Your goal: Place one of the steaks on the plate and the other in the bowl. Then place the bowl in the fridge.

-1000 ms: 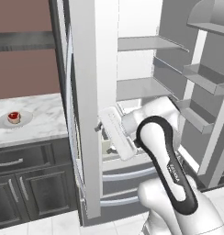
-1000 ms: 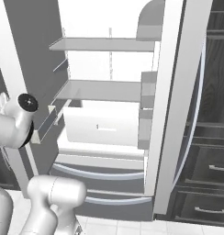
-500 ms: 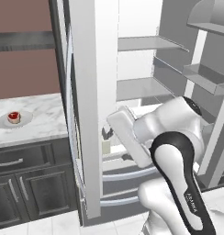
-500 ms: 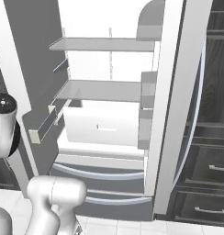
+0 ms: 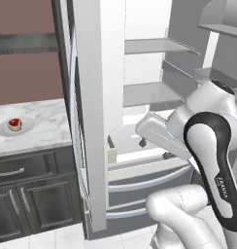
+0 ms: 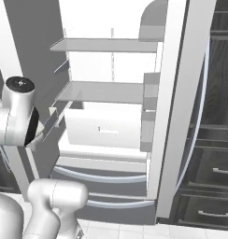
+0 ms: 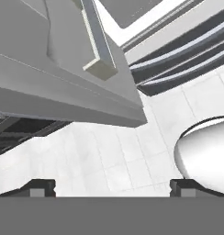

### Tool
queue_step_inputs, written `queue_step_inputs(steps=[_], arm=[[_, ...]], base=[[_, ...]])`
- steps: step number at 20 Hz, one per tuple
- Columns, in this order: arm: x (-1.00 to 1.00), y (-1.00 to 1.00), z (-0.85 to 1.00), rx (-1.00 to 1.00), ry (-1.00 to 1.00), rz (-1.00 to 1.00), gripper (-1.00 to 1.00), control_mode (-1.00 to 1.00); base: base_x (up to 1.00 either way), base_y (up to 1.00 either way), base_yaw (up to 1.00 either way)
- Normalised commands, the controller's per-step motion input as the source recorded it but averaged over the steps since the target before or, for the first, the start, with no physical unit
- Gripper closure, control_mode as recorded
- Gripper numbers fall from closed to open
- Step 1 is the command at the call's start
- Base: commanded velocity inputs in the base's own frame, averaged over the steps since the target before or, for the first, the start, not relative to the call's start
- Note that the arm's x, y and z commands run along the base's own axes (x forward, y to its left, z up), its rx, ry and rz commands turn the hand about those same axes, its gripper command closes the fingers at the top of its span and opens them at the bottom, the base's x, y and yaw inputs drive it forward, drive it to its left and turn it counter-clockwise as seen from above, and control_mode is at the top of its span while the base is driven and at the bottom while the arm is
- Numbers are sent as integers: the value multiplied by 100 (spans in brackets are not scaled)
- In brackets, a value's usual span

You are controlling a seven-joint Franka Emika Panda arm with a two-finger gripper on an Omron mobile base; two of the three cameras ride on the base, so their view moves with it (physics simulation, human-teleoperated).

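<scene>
1 steak [image 5: 14,123] on the plate [image 5: 4,130], well left on the counter [image 5: 42,131]; second steak and bowl not made out. Fridge [image 5: 98,97] standing open, shelves bare. Gripper [image 7: 112,186] empty, fingers wide apart, aimed at the floor by the left door. Likely between steps; next, locating and fetching the bowl

A white marble counter [image 5: 40,129] topped dark cabinets [image 5: 23,194] below a reddish-brown wall [image 5: 23,22]. Pale square floor tiles [image 7: 109,160] lay below. More dark cabinets [image 6: 214,140] stood at the right.
</scene>
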Motion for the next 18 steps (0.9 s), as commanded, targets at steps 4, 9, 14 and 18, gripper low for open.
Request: queue_step_inputs(steps=[4, 9, 14, 18], arm=[[-3, -58, -20, -57, -21, 60, -100, -100], [-6, -40, -45, -56, -6, 56, -100, -100], [3, -48, -27, -4, 3, 1, -100, -100], [0, -13, -26, 2, 0, -49, -100, -100]], base=[[0, 0, 0], [0, 0, 0], [0, 0, 0], [0, 0, 0]])
